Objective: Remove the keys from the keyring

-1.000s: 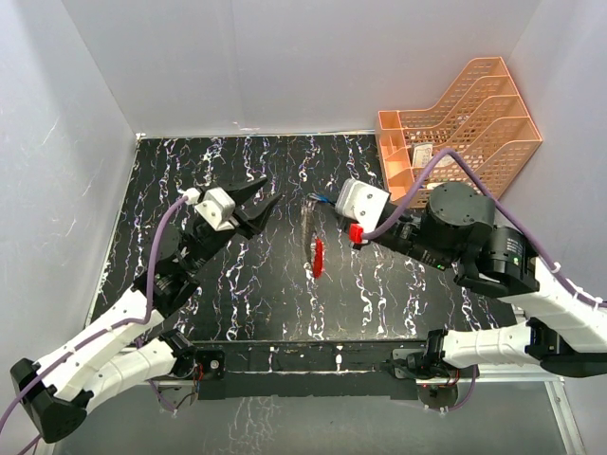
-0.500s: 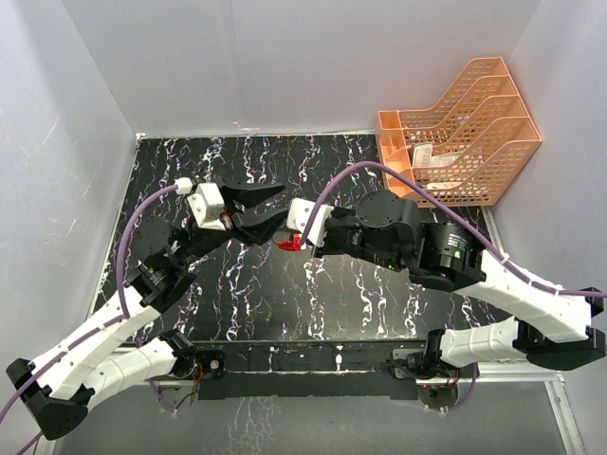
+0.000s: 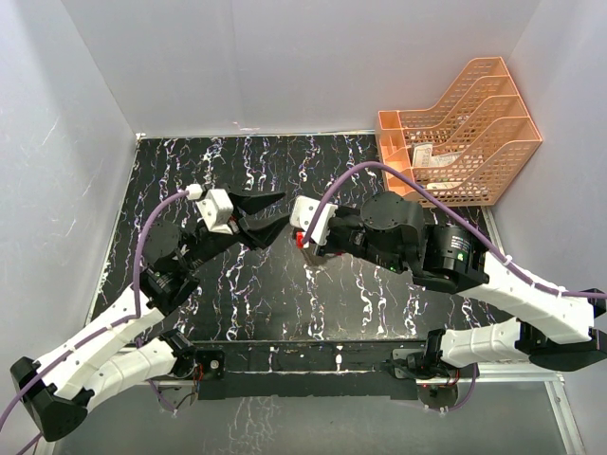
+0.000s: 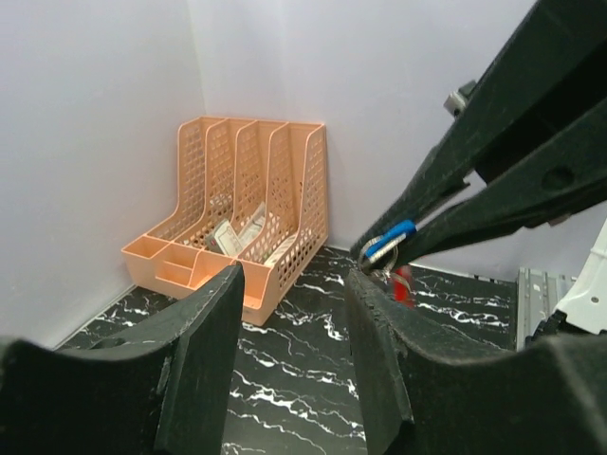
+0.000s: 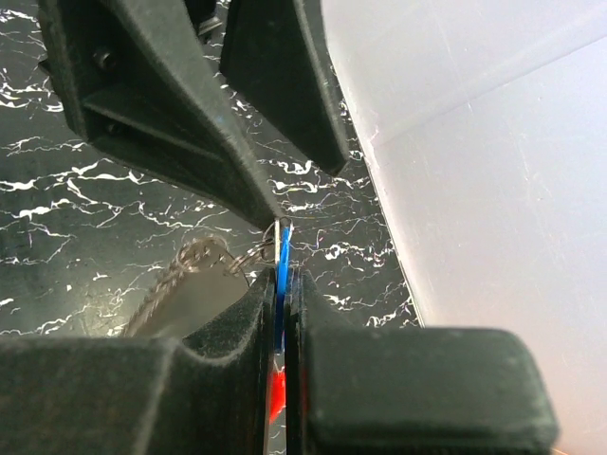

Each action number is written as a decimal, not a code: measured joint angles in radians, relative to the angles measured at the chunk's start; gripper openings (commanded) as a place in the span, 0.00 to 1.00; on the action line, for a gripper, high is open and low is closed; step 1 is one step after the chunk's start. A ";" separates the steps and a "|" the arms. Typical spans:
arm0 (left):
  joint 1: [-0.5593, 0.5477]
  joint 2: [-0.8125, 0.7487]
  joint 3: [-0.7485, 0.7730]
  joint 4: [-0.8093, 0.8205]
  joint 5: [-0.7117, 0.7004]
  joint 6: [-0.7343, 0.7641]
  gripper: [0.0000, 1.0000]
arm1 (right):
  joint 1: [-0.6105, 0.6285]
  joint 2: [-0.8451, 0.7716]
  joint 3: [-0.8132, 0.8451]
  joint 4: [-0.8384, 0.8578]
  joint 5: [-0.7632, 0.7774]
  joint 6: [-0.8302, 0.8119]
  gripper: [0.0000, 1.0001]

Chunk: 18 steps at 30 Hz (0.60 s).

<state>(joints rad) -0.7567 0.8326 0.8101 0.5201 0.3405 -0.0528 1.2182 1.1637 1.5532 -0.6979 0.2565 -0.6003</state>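
My right gripper (image 5: pixel 282 277) is shut on the blue head of a key (image 5: pixel 283 256), seen edge-on between its pads. A small wire ring (image 5: pixel 266 248) and a grey, serrated metal piece (image 5: pixel 180 289) hang to its left. The keyring's red part (image 5: pixel 276 396) shows below, behind the fingers. In the top view the right gripper (image 3: pixel 299 235) holds this bunch above the mat, the red (image 3: pixel 301 243) just showing. My left gripper (image 3: pixel 283 210) is open, its tips right at the bunch. In the left wrist view the left gripper (image 4: pixel 294 284) is empty, with the blue key (image 4: pixel 391 239) just beyond its right finger.
An orange mesh file rack (image 3: pixel 460 128) stands at the back right on the black marbled mat (image 3: pixel 237 303); it also shows in the left wrist view (image 4: pixel 228 218). White walls close in the left, back and right sides. The left gripper's fingers (image 5: pixel 161 104) fill the top of the right wrist view.
My right gripper has come down a little with the key bunch, close to the left gripper's tips. The left gripper reached right to meet it and stays open.
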 measured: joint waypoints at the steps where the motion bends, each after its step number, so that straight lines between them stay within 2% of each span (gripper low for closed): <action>1: 0.000 -0.004 -0.009 -0.002 -0.001 0.003 0.45 | 0.000 0.000 0.000 0.001 0.003 0.000 0.00; 18: 0.000 -0.014 -0.043 0.029 0.000 -0.009 0.45 | 0.000 -0.004 -0.013 0.029 0.028 0.000 0.00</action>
<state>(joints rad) -0.7567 0.8188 0.7666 0.5495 0.3408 -0.0616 1.2182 1.1599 1.5406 -0.6685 0.2844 -0.5999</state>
